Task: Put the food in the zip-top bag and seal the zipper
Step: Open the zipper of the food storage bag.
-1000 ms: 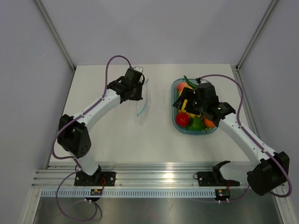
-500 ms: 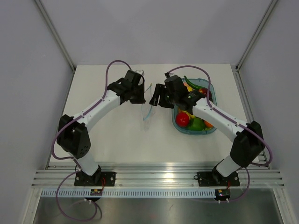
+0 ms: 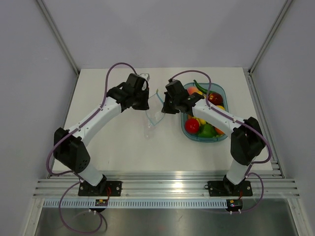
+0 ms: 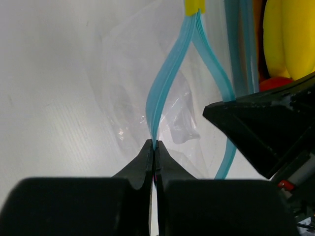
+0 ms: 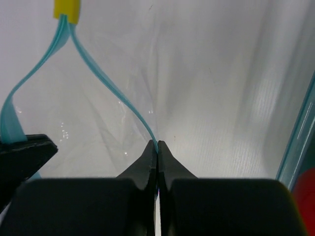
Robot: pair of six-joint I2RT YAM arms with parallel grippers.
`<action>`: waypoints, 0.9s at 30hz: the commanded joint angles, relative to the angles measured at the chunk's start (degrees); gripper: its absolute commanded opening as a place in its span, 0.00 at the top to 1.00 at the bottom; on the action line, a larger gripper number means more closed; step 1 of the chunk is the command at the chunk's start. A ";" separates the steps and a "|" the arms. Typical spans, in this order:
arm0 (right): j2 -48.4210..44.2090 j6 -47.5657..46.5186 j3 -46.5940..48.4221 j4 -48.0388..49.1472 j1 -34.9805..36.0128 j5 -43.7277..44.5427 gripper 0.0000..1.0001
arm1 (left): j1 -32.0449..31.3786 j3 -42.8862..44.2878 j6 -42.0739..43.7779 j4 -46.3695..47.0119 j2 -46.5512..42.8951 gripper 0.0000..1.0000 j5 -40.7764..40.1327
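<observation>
Left fingers (image 4: 142, 162) pinched shut on one zipper (image 4: 173, 51) lip, right fingers (image 5: 145, 164) on the other. Clear bag (image 3: 152, 120) strung between them, mouth parted, beside tray (image 3: 206, 140). Red fruit (image 3: 192, 126) lies in tray.

The clear thin plastic bag (image 3: 152, 120) has a light blue zipper strip (image 4: 166, 73) and a small yellow tab (image 4: 194, 6).

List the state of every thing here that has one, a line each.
left gripper, shut on one strip of the zipper.
right gripper, shut on the other strip.
zipper, unsealed, its two strips parted.
zip-top bag, held between both grippers, nothing inside.
red fruit, lying in the tray, not bagged.
</observation>
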 commanded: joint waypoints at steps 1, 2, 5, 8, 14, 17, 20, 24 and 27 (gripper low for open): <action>-1.63 0.41 1.24 0.81 0.44 2.75 1.00 | 0.00 4.09 5.92 -4.22 -3.61 1.00 -4.37; -1.63 0.94 0.71 1.33 0.44 2.66 1.00 | 0.00 4.53 6.45 -4.92 -3.79 1.00 -4.90; -1.81 3.75 -1.65 3.97 0.44 2.04 1.00 | 0.00 4.80 8.04 -6.68 -4.58 1.00 -5.34; -1.11 5.86 -3.95 7.13 0.44 1.96 1.00 | 0.00 2.61 9.09 -6.60 -5.02 1.00 -7.18; 1.27 9.29 -6.14 12.58 0.53 -1.73 1.00 | -0.09 -8.09 5.76 2.69 -5.46 0.96 -6.50; 1.44 11.14 -6.94 14.61 0.79 -1.74 1.00 | -1.14 -11.62 2.60 7.36 -6.42 0.88 -6.13; 1.62 12.02 -7.03 15.22 0.88 -1.82 1.00 | -1.93 -13.92 0.84 9.22 -7.04 0.69 -6.92; 1.97 13.59 -7.38 16.36 0.88 -3.58 1.00 | -2.02 -14.45 -1.18 10.63 -7.31 0.59 -7.19; 2.32 15.09 -7.64 17.51 0.88 -4.37 1.00 | -2.29 -14.97 -2.59 11.33 -7.22 0.59 -7.36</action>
